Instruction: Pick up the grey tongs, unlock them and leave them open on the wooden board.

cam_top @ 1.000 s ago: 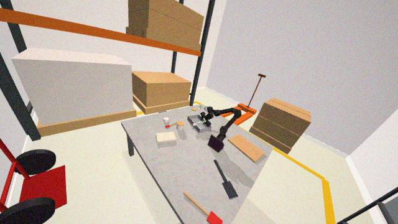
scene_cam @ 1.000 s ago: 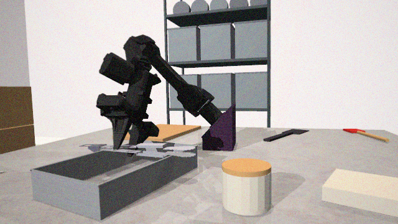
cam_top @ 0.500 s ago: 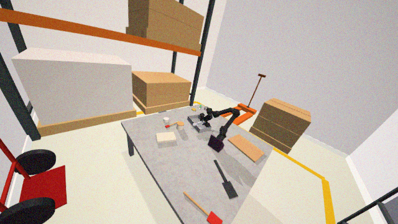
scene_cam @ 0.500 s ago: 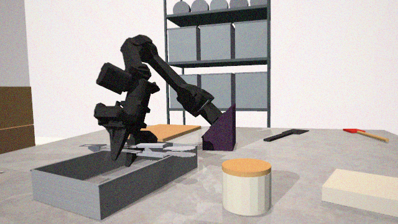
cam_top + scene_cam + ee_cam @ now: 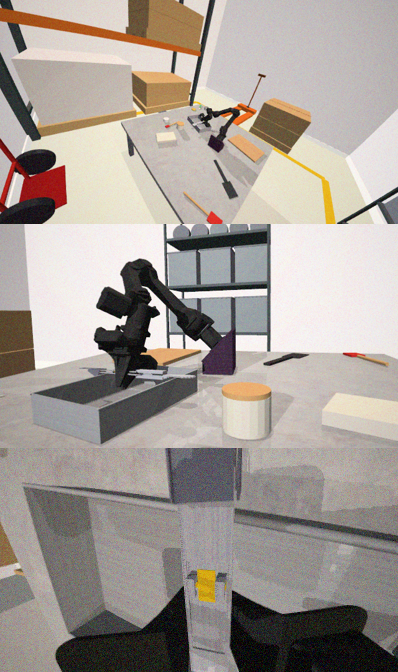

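Note:
The grey tongs point(image 5: 152, 372) point(image 5: 207, 538) lie about level across the roasting tin point(image 5: 191, 121) point(image 5: 68, 414) point(image 5: 310, 532), closed, with a yellow piece showing between their arms in the wrist view. My gripper point(image 5: 205, 122) point(image 5: 124, 379) point(image 5: 200, 589) points down over the tin and is shut on the tongs, one finger on each side of them. In the exterior view its fingertips reach below the tongs, inside the tin. The wooden board point(image 5: 245, 147) point(image 5: 177, 354) lies flat on the table beyond the arm's base. The fingers hide part of the tongs.
The arm's purple base block point(image 5: 216, 144) point(image 5: 222, 361) stands between tin and board. A lidded jar point(image 5: 180, 125) point(image 5: 247, 417) and a cream block point(image 5: 166, 137) point(image 5: 364, 410) stand beside the tin. A dark spatula point(image 5: 230, 190) point(image 5: 289, 356) and a red-headed tool point(image 5: 214, 218) lie farther off.

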